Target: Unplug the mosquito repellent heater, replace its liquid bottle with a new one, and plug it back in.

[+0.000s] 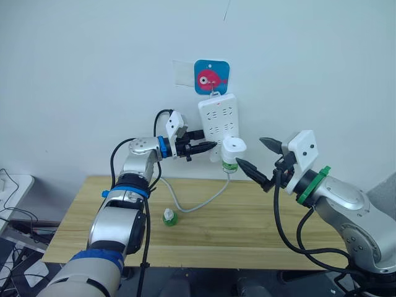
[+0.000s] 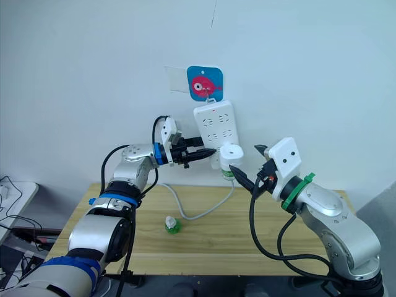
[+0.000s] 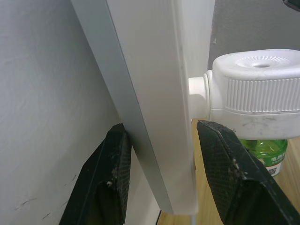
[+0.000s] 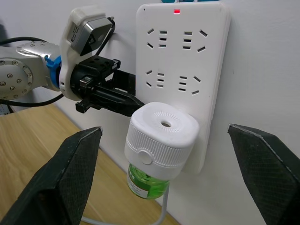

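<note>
— While the left arm reaches out level toward the wall, where does its gripper sit in the head views?

— The left gripper (image 1: 209, 146) is at the left edge of the white power strip (image 1: 218, 117) hanging on the wall, beneath a blue tag with a pink fish (image 1: 211, 77). The right gripper (image 1: 260, 158) is raised from the right, fingers spread wide, just beside the mosquito repellent heater (image 1: 232, 148), which is plugged into the strip's lower part. A spare green bottle (image 1: 169, 217) stands on the wooden table (image 1: 260, 229), well apart from both arms.

— And the left wrist view?

— Its two black fingers (image 3: 112, 173) stand apart, straddling the strip's edge, one on the wall side, one on the front. I cannot tell if they press it. The heater juts from the strip's face, ribbed around its side, a green bottle below with a label too small to read.

— The right wrist view?

— Both fingers (image 4: 70, 173) are far apart, with the heater between them but untouched. It is white and rounded, with a round vent hole on top, a small button in front, and green liquid beneath. A red light glows at the strip's top.
</note>
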